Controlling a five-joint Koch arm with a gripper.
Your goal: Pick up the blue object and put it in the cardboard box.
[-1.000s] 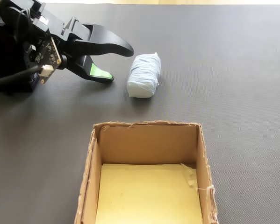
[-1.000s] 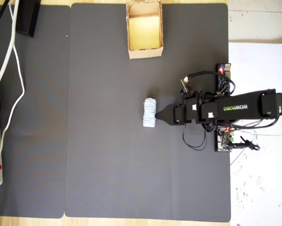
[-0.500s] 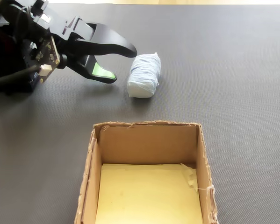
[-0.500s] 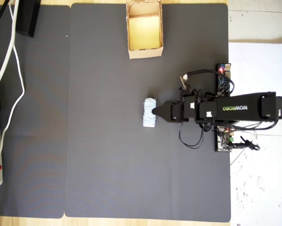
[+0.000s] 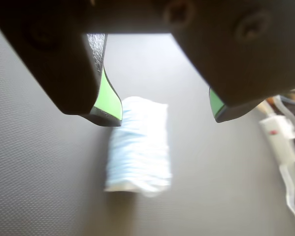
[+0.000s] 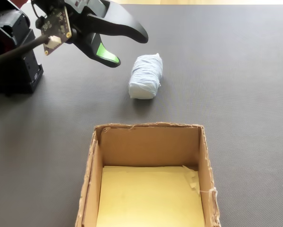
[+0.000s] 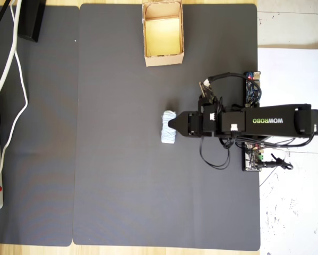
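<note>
A small pale blue object [image 6: 145, 76], a soft roll with a wound, ribbed surface, lies on its side on a dark grey mat [image 7: 121, 175] that covers the bench. In the overhead view the roll [image 7: 169, 127] sits near the middle of the mat, well apart from everything but the arm.

The black claw [image 6: 126, 49] hangs above the mat just to the left of the roll in the fixed view, raised and not touching it. Its two jaws stand clearly apart, with bright green pads on their inner faces, and nothing is held between them. In the wrist view the claw [image 5: 162, 118] frames the roll [image 5: 138, 152] from above: one jaw tip overlaps the roll's upper left corner, the other hangs off to its right, and the roll looks blurred. From overhead, the claw's pointed tip [image 7: 172, 124] reaches over the right edge of the roll.

The cardboard box [image 6: 205, 170] stands open-topped in the foreground of the fixed view, tan with rough-cut walls and a yellowish floor, and nothing in it. In the overhead view the box [image 7: 163, 59] sits at the top edge of the mat, well apart from the roll.

White cables [image 7: 13, 69] run along the mat's left side in the overhead view.
</note>
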